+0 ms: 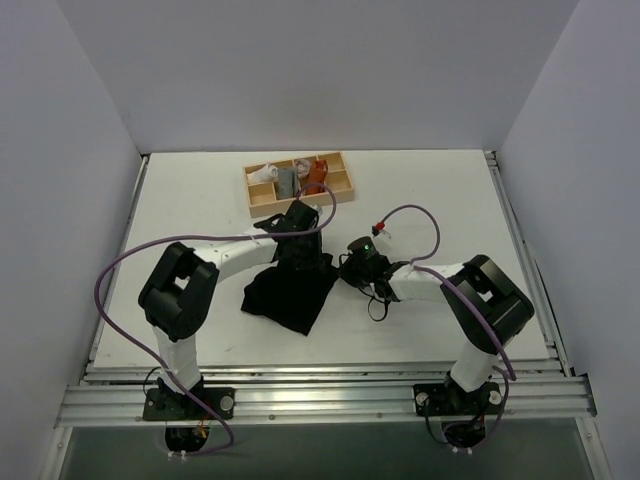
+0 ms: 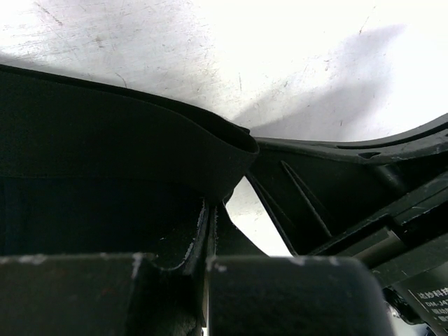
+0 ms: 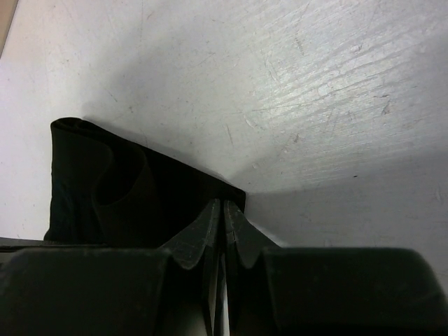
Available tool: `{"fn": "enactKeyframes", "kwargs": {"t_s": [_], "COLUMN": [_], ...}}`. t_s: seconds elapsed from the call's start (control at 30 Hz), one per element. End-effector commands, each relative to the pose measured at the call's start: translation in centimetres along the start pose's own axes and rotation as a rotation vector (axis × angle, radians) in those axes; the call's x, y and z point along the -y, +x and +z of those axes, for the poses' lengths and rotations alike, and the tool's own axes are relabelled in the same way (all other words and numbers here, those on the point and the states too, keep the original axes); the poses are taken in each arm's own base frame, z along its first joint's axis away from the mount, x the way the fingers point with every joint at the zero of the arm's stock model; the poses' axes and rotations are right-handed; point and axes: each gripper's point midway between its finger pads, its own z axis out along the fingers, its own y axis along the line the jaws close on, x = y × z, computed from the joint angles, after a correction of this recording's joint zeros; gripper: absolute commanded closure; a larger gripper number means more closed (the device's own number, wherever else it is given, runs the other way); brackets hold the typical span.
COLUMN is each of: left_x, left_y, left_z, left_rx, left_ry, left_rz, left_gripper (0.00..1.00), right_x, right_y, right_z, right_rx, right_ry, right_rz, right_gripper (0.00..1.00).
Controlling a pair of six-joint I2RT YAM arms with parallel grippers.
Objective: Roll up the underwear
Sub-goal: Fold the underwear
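The black underwear [image 1: 288, 292] lies on the white table between the two arms, its near part spread flat. My left gripper [image 1: 297, 228] is shut on its far edge, a thick band [image 2: 140, 140], and holds that edge raised. My right gripper [image 1: 345, 268] is shut on the garment's right corner [image 3: 175, 189], low by the table. The right gripper's dark body [image 2: 350, 182] shows close by in the left wrist view. Both sets of jaws stand pressed together with cloth between them.
A small wooden tray [image 1: 336, 186] with compartments stands at the far middle, holding white [image 1: 263, 175], grey [image 1: 288, 180] and orange-brown [image 1: 317, 172] cloth rolls. White walls close the table at back and sides. A metal rail [image 1: 320, 395] runs along the near edge.
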Motion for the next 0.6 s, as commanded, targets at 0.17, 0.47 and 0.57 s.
{"fn": "enactKeyframes", "kwargs": {"t_s": [0.17,0.47,0.57], "left_x": [1.7,1.0,0.5], "left_y": [0.9,2.2,2.6], "left_z": [0.9,2.5,3.0], "left_rx": [0.006,-0.035,-0.05], "left_ry": [0.074,0.072,0.057], "left_rz": [0.003,0.0,-0.001], "left_gripper": [0.98,0.98,0.98], "right_x": [0.7,1.2,0.6], "right_y": [0.0,-0.6,-1.2], "right_z": [0.2,0.1,-0.4], "right_rx": [-0.001,0.011,0.026], "right_ry": [0.014,0.023,0.009], "right_rz": [0.012,0.01,0.007], "right_gripper": [0.97,0.96,0.82]}}
